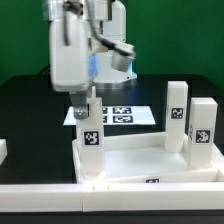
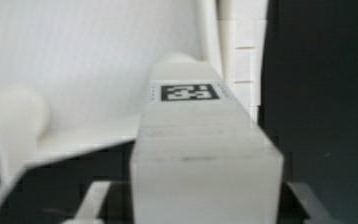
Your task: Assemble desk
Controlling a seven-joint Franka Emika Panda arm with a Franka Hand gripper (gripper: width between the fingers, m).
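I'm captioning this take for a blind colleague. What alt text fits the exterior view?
A white robot arm's gripper grips a tagged white leg standing at a corner of the white desk top. Two more legs stand at its right end, and the marker board lies behind.

The white rimmed top (image 1: pixel 150 160) lay flat on the worktop. Four tagged white legs stood upright at its corners: two (image 1: pixel 90 128) at the exterior view's left, two (image 1: pixel 177 113) (image 1: pixel 202 128) at its right.
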